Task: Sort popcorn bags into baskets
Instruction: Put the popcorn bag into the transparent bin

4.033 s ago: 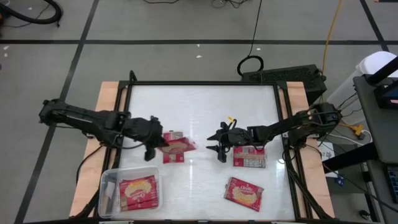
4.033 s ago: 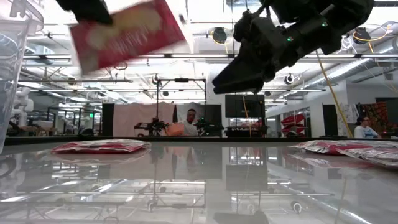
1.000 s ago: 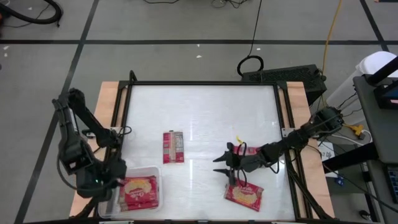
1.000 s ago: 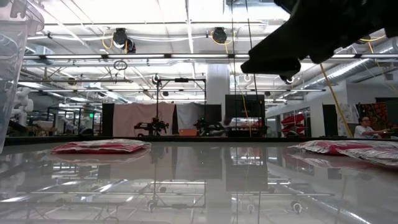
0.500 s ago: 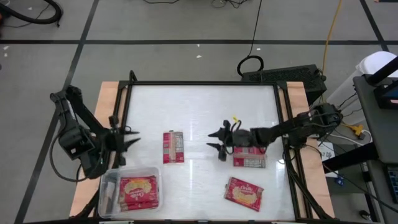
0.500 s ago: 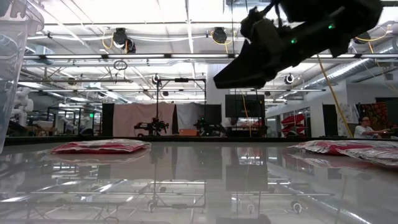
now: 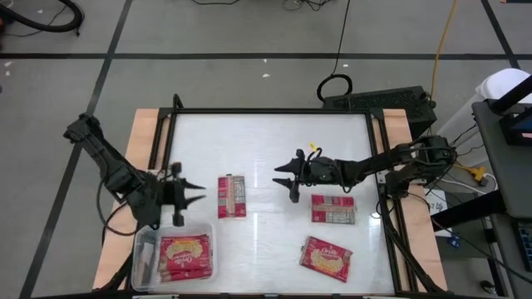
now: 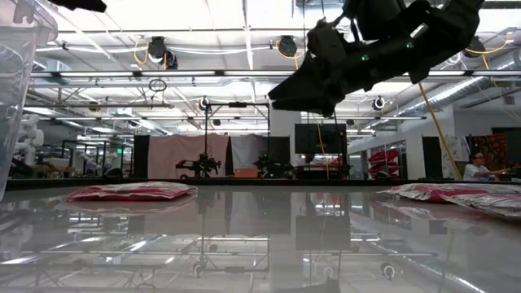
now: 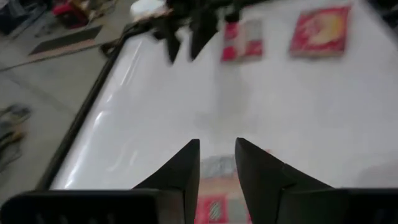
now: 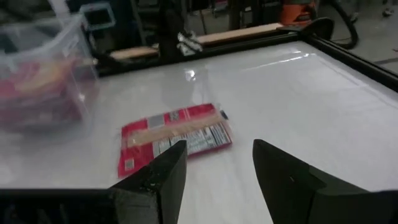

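over the left side of the white table [image 7: 266, 137] we have our left gripper [image 7: 198, 193], hanging above the surface just beside a popcorn packet [image 7: 231, 196] that lies back-up, its grey-white printed panel showing. our two fingers [image 9: 180, 171] on that side stand apart with nothing between them, and in the left wrist view the edge of that same packet [image 9: 214, 186] shows just past their tips.

our right gripper [image 7: 284, 176] is out near the middle of the table, raised off the surface, jaws spread and empty; its fingers [image 10: 155, 174] frame the back-up packet [image 10: 174, 137] in the right wrist view, with the clear tub [image 10: 43, 74] farther off. in the low view this gripper [image 8: 305, 89] hangs well above the tabletop.

the clear basket [image 7: 145, 241] sits at the near left corner of the table, and we see a red packet [image 7: 185, 255] lying face-up inside it. two more packets rest on the right half of the table: one back-up [image 7: 333, 208] just below our right arm, and one face-up [image 7: 326, 258] nearer the front edge. neither gripper touches any packet.
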You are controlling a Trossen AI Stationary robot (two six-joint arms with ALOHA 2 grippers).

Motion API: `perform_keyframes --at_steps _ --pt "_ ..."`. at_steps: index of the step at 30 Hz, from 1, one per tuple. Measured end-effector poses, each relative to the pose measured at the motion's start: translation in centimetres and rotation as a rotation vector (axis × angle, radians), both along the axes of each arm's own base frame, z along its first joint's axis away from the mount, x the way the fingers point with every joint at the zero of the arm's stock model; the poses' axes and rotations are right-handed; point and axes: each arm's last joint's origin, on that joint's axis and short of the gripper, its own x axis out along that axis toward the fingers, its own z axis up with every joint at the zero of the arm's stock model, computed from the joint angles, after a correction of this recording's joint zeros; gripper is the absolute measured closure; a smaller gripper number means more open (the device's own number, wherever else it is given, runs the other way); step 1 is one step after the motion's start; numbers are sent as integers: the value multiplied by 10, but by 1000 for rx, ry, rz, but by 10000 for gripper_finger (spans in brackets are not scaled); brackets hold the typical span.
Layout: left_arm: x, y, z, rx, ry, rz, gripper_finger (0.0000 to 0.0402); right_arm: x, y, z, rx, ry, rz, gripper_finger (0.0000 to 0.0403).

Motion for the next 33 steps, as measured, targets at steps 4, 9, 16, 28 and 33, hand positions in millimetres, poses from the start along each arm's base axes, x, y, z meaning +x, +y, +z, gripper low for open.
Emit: perform_keyframes --at_steps 4,9,16,28,33 --pt "13 -1 -12 -37 -62 -4 295 7 10 -14 56 -20 -44 227" --pt "24 6 -18 -106 -136 81 295 22 23 -32 80 -59 2 227" --pt "32 19 -25 -154 -124 169 295 58 49 -59 67 112 179 227" --pt "45 33 -34 -113 -67 226 295 115 64 -39 -184 369 277 226" --pt "52 37 -40 -100 -33 253 295 120 69 -32 -239 310 335 208"
